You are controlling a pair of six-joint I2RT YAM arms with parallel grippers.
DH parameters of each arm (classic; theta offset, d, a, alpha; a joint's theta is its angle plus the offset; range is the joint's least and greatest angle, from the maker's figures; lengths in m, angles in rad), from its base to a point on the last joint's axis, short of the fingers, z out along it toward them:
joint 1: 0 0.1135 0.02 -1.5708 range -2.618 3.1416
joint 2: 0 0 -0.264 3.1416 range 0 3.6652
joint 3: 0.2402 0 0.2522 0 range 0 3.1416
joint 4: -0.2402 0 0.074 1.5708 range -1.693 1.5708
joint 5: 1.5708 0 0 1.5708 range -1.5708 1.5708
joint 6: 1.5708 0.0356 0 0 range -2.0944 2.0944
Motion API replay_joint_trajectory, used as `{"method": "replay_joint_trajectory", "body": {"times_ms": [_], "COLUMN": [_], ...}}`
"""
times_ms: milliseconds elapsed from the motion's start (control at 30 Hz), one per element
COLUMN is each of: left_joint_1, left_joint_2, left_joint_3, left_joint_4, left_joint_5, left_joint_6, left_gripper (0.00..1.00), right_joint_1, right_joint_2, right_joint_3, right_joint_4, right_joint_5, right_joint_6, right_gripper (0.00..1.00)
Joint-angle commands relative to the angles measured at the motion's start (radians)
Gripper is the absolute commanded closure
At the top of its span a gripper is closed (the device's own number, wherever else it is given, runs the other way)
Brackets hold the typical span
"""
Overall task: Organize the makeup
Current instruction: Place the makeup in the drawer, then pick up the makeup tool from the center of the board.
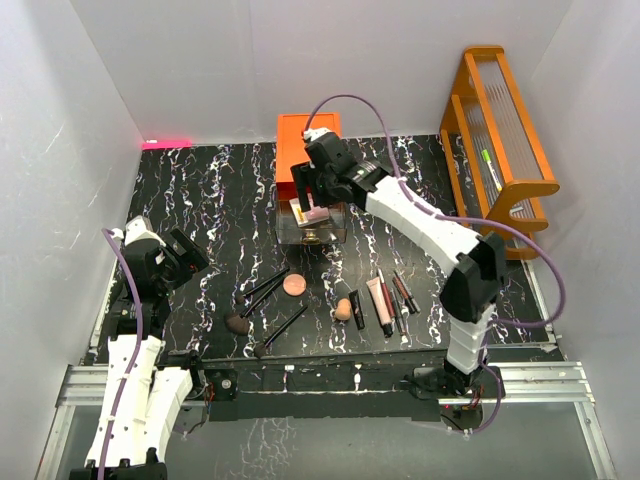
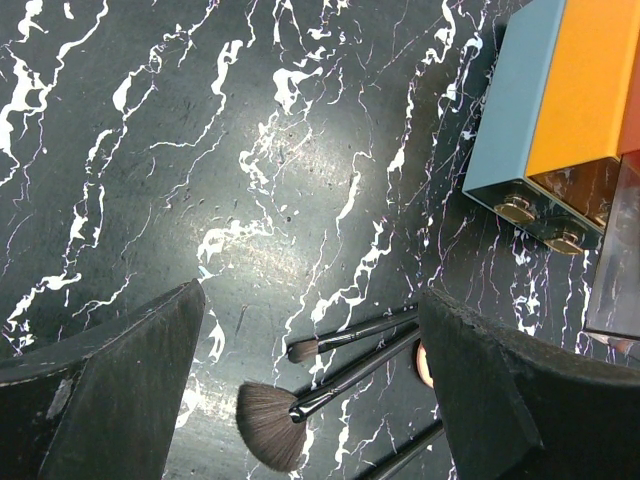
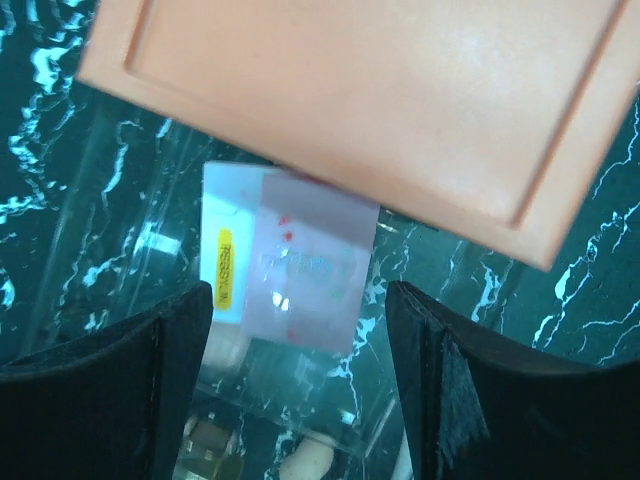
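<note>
Loose makeup lies on the black marbled table (image 1: pixel 200 190): long black brushes (image 1: pixel 264 290), a round tan compact (image 1: pixel 293 285), a beige sponge (image 1: pixel 343 310) and several tubes (image 1: pixel 380 300). A pink palette (image 1: pixel 317 213) and a pale-yellow palette (image 1: pixel 298 210) lie in the clear pulled-out drawer (image 1: pixel 330 235) of the orange chest (image 1: pixel 308 140). My right gripper (image 1: pixel 315 195) hangs open above that drawer. In the right wrist view the pink palette (image 3: pixel 310 260) and the pale one (image 3: pixel 225 265) lie beyond my right gripper (image 3: pixel 300 350), with nothing between the fingers. My left gripper (image 1: pixel 185 250) is open at the left, above bare table.
An orange wooden rack (image 1: pixel 505 140) with clear shelves stands at the far right. White walls close in the table on three sides. In the left wrist view the chest (image 2: pixel 560 100) shows at the upper right, with its drawer knobs (image 2: pixel 520 210).
</note>
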Motion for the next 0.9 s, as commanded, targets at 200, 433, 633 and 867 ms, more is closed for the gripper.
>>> {"method": "replay_joint_trajectory", "body": {"times_ms": [200,433,633,867], "left_joint_1": [-0.002,-0.002,-0.002,-0.003], "left_joint_2": [0.001,0.006,0.019,0.017], "left_joint_3": [0.015,0.015,0.015,0.014], "left_joint_4": [0.001,0.003,0.003,0.003], "left_joint_5": [0.007,0.011,0.015,0.01], "left_joint_6": [0.002,0.002,0.002,0.002], "left_gripper": [0.13,0.13,0.13,0.13], "right_joint_1": [0.001,0.0,0.0,0.01], "right_joint_2": [-0.607,-0.92,-0.919,-0.853], "right_joint_3": [-0.489,-0.9,-1.067,-1.199], "right_joint_4": [0.391,0.405,0.435,0.517], "right_joint_5": [0.032,-0.007,-0.125,-0.198], "right_joint_6": [0.05,0.21,0.305,0.373], "right_gripper": [0.31,0.81,0.72,0.38]}}
